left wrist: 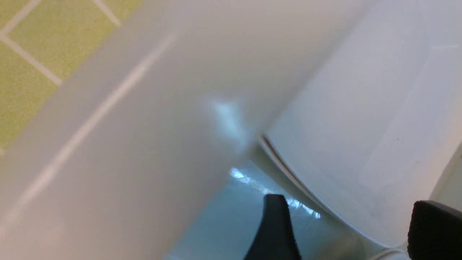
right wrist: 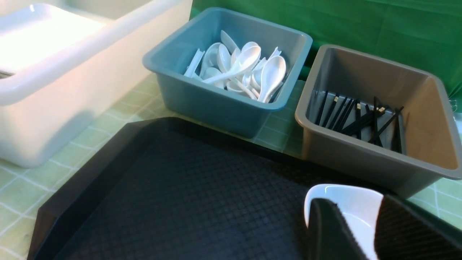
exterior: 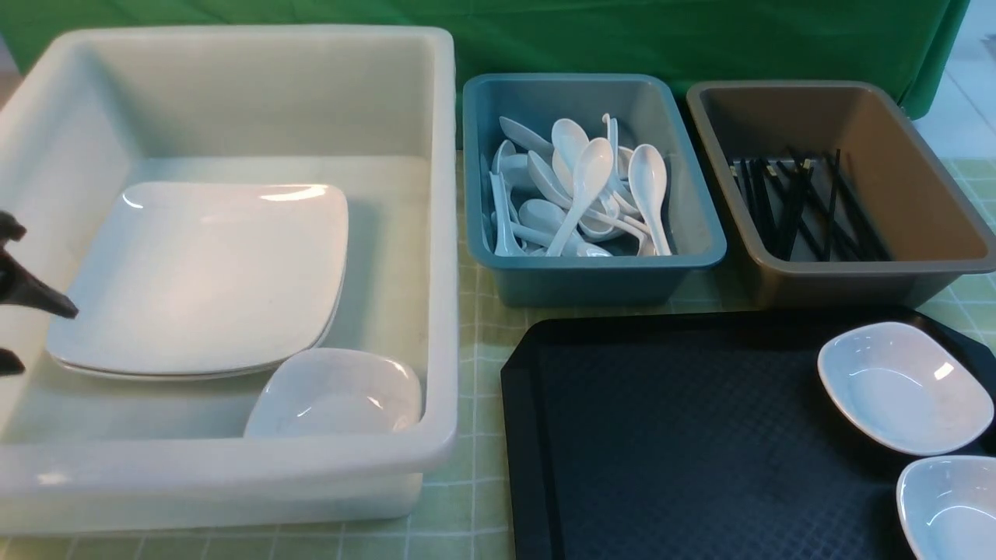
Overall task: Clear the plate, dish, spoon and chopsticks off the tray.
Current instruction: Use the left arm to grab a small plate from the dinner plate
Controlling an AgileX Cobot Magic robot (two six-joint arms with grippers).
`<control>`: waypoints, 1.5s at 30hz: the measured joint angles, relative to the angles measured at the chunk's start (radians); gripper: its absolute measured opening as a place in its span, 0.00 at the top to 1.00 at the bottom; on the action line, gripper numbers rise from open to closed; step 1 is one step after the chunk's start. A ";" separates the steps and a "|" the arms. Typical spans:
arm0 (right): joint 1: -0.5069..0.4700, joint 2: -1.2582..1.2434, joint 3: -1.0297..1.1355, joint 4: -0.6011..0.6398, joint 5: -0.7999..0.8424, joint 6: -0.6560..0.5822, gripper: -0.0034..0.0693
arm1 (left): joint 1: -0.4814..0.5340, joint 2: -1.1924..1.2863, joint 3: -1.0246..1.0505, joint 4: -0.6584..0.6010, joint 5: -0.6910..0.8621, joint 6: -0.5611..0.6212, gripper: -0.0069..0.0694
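Observation:
The black tray (exterior: 669,435) holds two small white dishes at its right end, one further back (exterior: 903,389) and one at the frame's corner (exterior: 953,505). No plate, spoon or chopsticks lie on it. Large white plates (exterior: 202,272) lie stacked in the white tub (exterior: 233,459). My left gripper (exterior: 47,336) is open and empty at the plates' left edge. In the left wrist view the gripper (left wrist: 355,216) straddles the plate rim (left wrist: 361,126) without touching. My right gripper (right wrist: 364,220) shows only in its wrist view, jaws slightly apart, with a dish (right wrist: 343,200) seen through the gap.
A small white dish (exterior: 334,397) sits in the tub's front corner. A teal bin (exterior: 591,272) holds several white spoons (exterior: 583,194). A brown bin (exterior: 856,280) holds several black chopsticks (exterior: 801,206). Green checked cloth covers the table.

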State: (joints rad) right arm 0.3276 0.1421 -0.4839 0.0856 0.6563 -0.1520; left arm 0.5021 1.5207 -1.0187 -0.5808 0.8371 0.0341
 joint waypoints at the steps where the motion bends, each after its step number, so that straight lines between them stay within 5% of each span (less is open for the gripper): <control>1: 0.000 0.000 0.000 0.000 0.000 0.000 0.68 | 0.000 0.000 -0.036 0.017 0.043 0.006 0.36; 5: 0.000 0.022 -0.014 -0.008 0.028 0.000 0.76 | 0.000 -0.023 -0.132 0.031 0.150 0.044 0.52; 7: 0.000 0.068 -0.042 -0.032 0.072 0.005 0.89 | 0.000 -0.072 -0.163 0.022 0.196 0.076 0.71; 12: 0.000 0.215 -0.121 -0.185 0.227 0.121 0.94 | -0.050 -0.195 -0.162 0.001 0.270 0.124 0.91; 33: 0.000 0.609 -0.167 -0.257 0.417 0.186 0.94 | -0.697 -0.297 -0.121 0.079 0.247 0.002 0.93; 45: 0.000 0.796 -0.168 -0.254 0.469 0.219 0.92 | -0.862 -0.247 -0.121 0.110 0.163 -0.007 0.92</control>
State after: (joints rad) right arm 0.3276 0.9381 -0.6524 -0.1685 1.1258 0.0669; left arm -0.3598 1.2738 -1.1392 -0.4709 1.0000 0.0267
